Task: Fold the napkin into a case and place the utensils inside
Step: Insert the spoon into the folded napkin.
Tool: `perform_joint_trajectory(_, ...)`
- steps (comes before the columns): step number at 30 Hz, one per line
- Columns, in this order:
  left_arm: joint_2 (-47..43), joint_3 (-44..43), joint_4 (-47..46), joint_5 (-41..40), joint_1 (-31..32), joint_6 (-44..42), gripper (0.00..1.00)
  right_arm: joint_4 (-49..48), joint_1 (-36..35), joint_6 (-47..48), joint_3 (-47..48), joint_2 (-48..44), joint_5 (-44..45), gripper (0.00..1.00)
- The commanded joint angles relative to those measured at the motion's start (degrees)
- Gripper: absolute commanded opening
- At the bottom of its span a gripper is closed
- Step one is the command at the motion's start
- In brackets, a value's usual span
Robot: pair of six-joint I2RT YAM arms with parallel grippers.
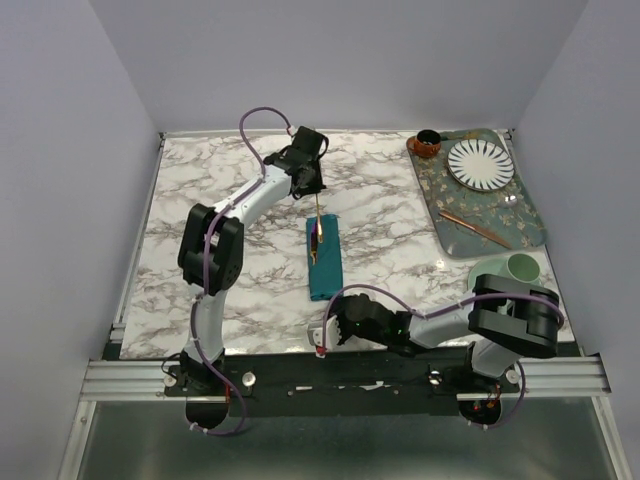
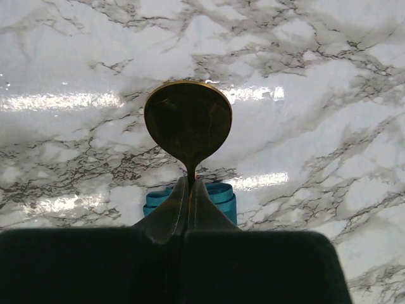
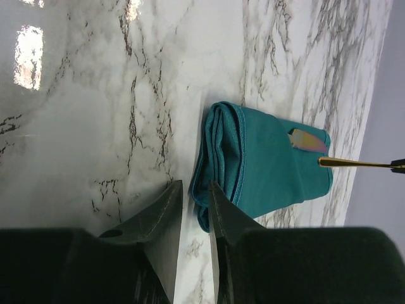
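A: What sits nearest the arm bases?

B: The right gripper (image 1: pixel 333 324), low over the marble worktop (image 1: pixel 230 200). Its jaws are slightly parted and grasp nothing. They are just beside the near end of the case (image 3: pixel 266 164).

A: And the case itself?

B: It is a narrow teal rectangle lying lengthwise at mid-worktop. The iridescent utensil (image 3: pixel 308 140) lies on it, toward its far end.

A: The other arm?

B: The left gripper (image 2: pixel 190 187) hangs over that far end. Its jaws are clenched on the neck of the gold spoon (image 2: pixel 188 120). The spoon's handle reaches down to the cloth edge, but I cannot tell whether it is inside the fold.

A: Farther back?

B: At the far right is a tray (image 1: pixel 440 225) carrying a plate (image 1: pixel 478 164) and copper sticks (image 1: pixel 475 228).
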State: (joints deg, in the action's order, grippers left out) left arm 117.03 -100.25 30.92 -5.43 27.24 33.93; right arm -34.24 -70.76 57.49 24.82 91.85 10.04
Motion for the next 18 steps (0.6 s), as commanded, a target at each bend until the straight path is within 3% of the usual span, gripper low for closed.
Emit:
perform_joint_trajectory(1,2.0,-2.7,0.0,-0.5,0.9,2.2,0.0,1.2,0.8,0.2,-0.3,2.2,0.9,0.31)
perform_joint_trajectory(18,3.9,1.6,3.7,5.2,2.3,6.5,0.0,-0.7,2.5,1.4,0.7,4.3,2.6,0.31)
